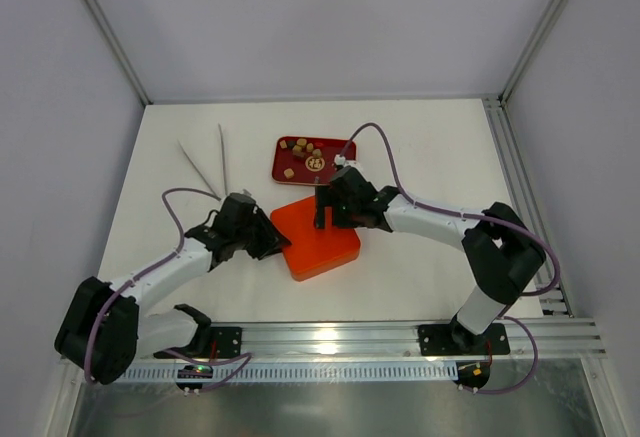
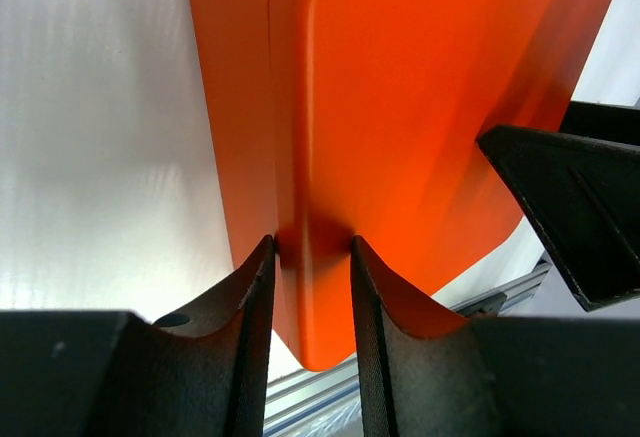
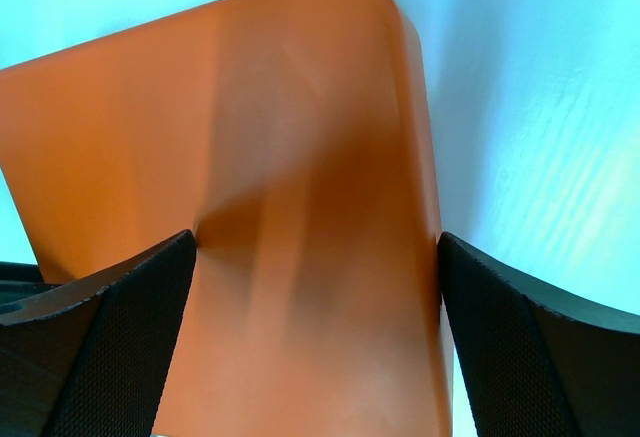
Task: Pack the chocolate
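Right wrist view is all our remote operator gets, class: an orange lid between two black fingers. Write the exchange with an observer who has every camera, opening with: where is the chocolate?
Observer: The chocolate sits in a dark red tray on the far side of the orange lid.
Operator: What is the left arm doing?
Observer: The left claw is at the lid's left edge, fingers close together astride its rim.
Operator: Anything else on the table?
Observer: Two thin grey sticks lie left of the tray.
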